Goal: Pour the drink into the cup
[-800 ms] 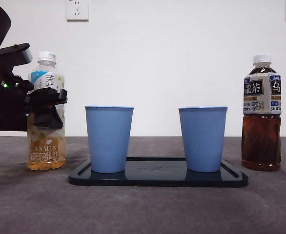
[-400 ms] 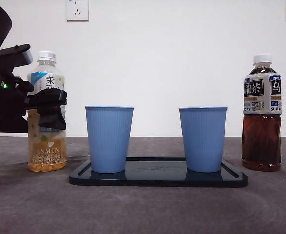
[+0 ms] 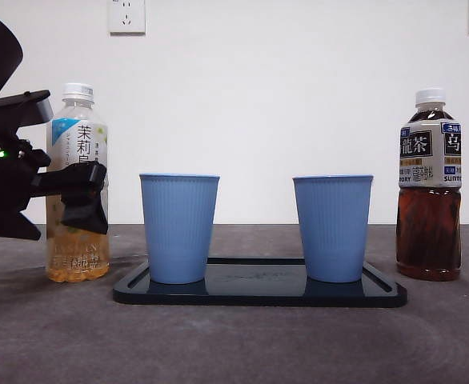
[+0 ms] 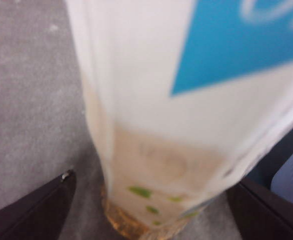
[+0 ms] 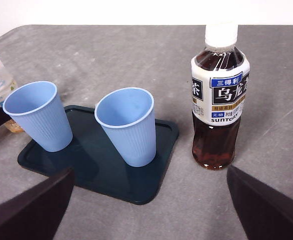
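Observation:
A jasmine tea bottle [image 3: 77, 136] with a white cap stands upright on the table at the left. My left gripper [image 3: 78, 196] comes in from the left, and its jaws are open on either side of the bottle's middle. In the left wrist view the bottle [image 4: 151, 100] fills the space between the jaws of the left gripper [image 4: 151, 180], with a gap on one side. Two empty blue cups [image 3: 178, 228] [image 3: 332, 228] stand on a dark tray [image 3: 258, 292]. My right gripper [image 5: 146, 175] is open and empty, above the table and facing the tray.
A dark oolong tea bottle [image 3: 429, 200] with a white cap stands right of the tray; it also shows in the right wrist view [image 5: 219, 105]. That view also shows both cups [image 5: 36, 117] [image 5: 129, 127] and the tray [image 5: 86, 165]. Wall sockets are behind.
My left gripper has sunk a little lower on the jasmine bottle and shifted slightly left. The bottle rocked and turned about its axis, and now stands upright with another side of the label showing.

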Robot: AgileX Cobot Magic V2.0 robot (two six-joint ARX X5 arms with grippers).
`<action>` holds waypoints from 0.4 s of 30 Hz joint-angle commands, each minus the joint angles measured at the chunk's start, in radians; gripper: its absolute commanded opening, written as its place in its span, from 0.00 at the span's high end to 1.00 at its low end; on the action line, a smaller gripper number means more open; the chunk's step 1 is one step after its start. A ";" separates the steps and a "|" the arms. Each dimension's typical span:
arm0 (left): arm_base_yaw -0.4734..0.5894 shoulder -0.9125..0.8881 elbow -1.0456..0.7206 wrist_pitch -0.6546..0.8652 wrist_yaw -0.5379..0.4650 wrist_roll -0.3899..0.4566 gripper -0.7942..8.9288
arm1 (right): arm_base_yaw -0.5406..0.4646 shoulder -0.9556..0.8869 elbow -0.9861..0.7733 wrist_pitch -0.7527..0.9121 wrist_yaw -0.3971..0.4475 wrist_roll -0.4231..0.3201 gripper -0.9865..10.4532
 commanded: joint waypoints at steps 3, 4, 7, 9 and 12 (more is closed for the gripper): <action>-0.003 -0.037 0.010 -0.064 -0.001 0.000 0.42 | 0.006 0.001 0.015 0.007 0.002 -0.010 0.49; -0.003 -0.052 0.010 -0.085 -0.001 0.000 0.40 | 0.006 0.002 0.015 0.007 0.002 -0.010 0.49; -0.003 -0.106 0.010 -0.143 -0.001 0.000 0.40 | 0.006 0.003 0.015 0.007 0.002 -0.010 0.49; -0.004 -0.149 0.010 -0.188 -0.001 -0.001 0.40 | 0.006 0.003 0.015 0.007 0.002 -0.010 0.49; -0.004 -0.230 0.010 -0.283 -0.001 -0.021 0.40 | 0.006 0.003 0.015 0.007 0.002 -0.010 0.49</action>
